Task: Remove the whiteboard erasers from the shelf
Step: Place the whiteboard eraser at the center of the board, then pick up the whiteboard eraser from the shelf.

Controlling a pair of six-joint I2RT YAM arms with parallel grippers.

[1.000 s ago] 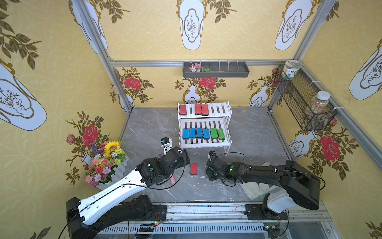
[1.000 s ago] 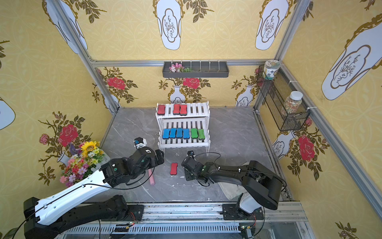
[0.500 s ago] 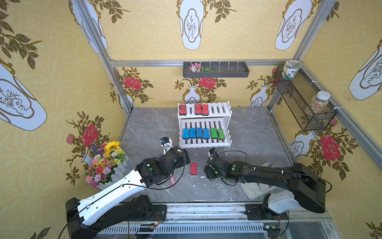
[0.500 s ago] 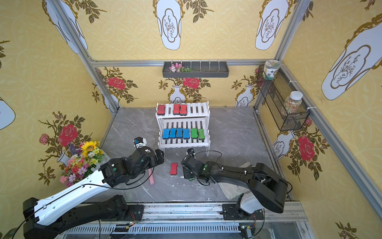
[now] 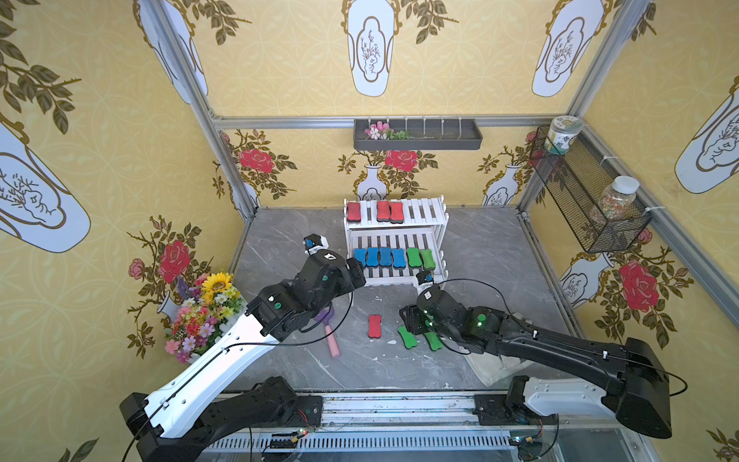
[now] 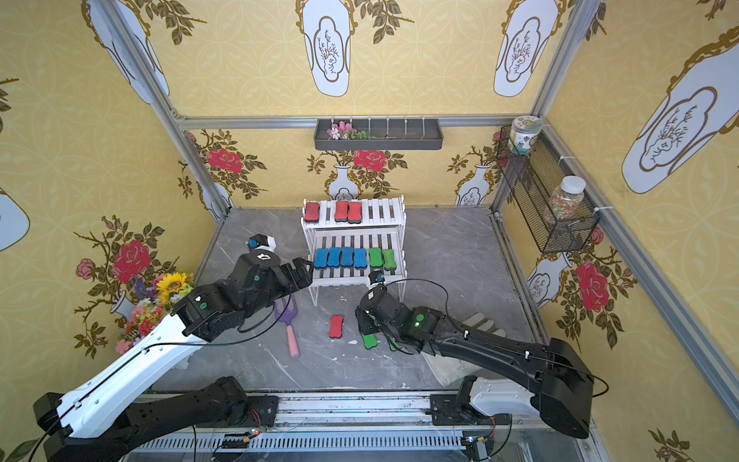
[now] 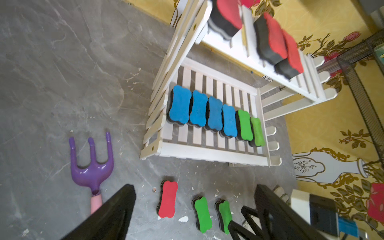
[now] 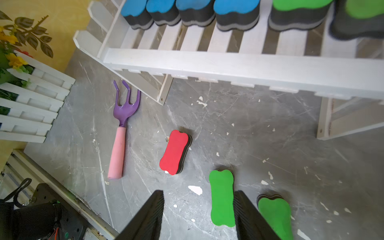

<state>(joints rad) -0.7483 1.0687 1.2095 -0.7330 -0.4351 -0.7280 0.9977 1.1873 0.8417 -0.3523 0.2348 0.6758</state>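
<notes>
Nine erasers [image 5: 372, 257] on shelf [image 5: 424, 211], likely light, soft foam; I would pinch each across its waist. Left gripper [image 7: 194, 187] wide; right gripper [image 8: 198, 193] half-open well above green erasers [image 8: 221, 197].

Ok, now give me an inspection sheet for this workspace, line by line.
Surface: grey table, flecked white.
Job's things: shelf holds three red erasers, four blue erasers, two green erasers; loose red eraser and two loose green erasers on table.
Clutter: garden fork, cloth.
Grippers: left gripper open by lower tier; right gripper half-open well above the loose greens.
Cables: left cable, right cable, black loops.
Surroundings: bouquet, wall tray, wire basket with jars.
</notes>
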